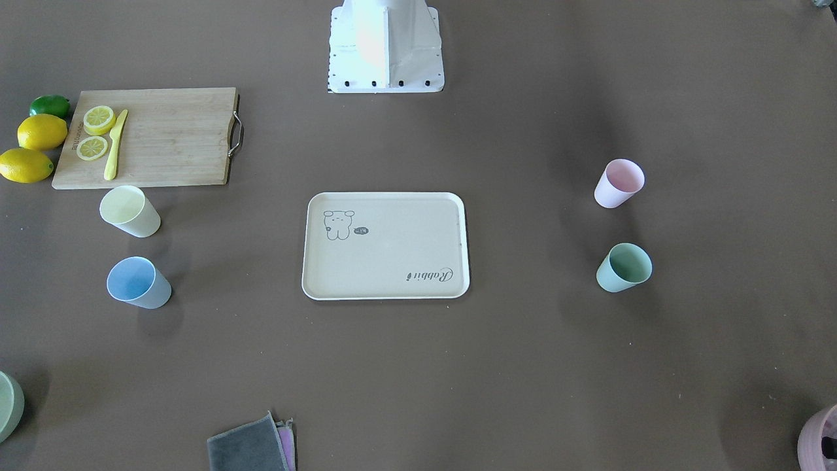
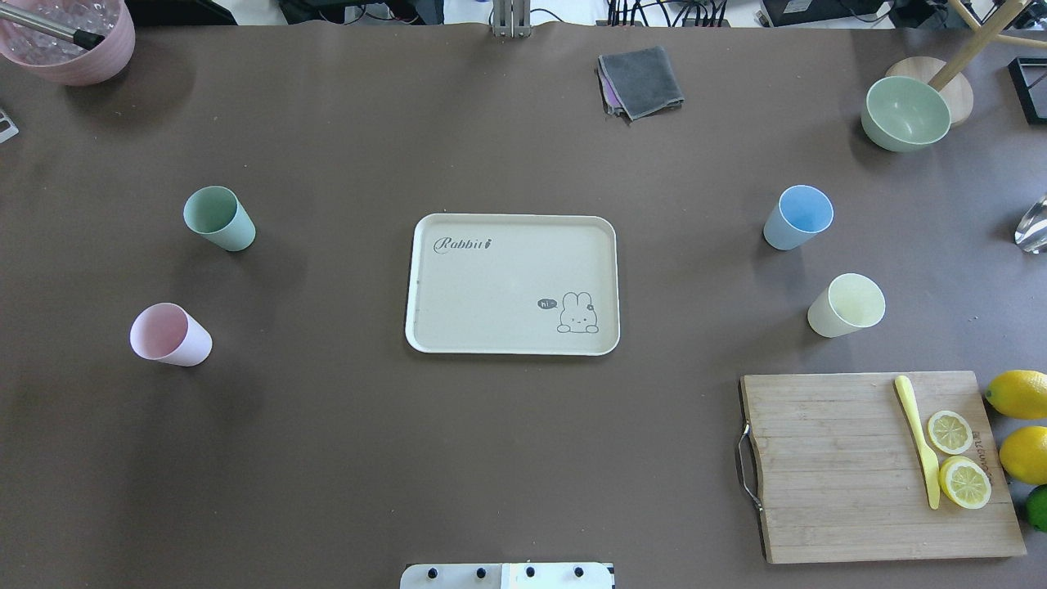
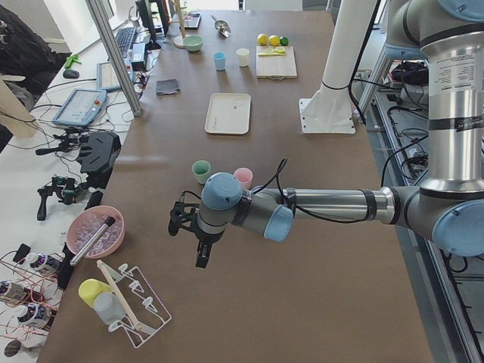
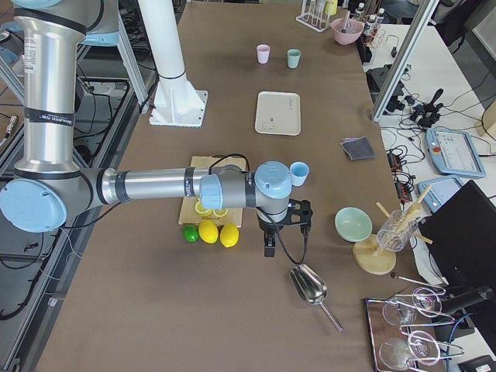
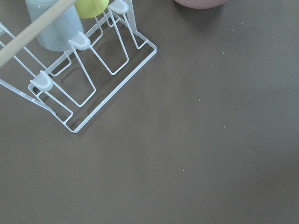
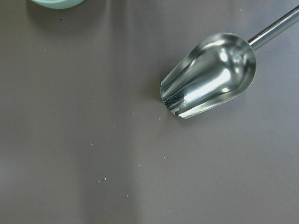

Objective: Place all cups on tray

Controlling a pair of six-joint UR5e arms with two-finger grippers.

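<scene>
The left end effector (image 3: 201, 257) and the right end effector (image 4: 268, 246) hang over opposite ends of the surface (image 2: 327, 450); both are open. Seen from overhead, the pink cup (image 2: 170, 335) and green cup (image 2: 218, 218) stand left of the tray (image 2: 491, 286), and the blue cup (image 2: 797, 217) and yellow cup (image 2: 847, 305) stand right of it, all well apart from it.

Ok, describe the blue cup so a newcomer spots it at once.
Find the wooden cutting board on the robot's right. Two cups stand just past it, toward the green bowl. The blue cup is the farther one; the pale yellow cup sits nearer the board.
</scene>
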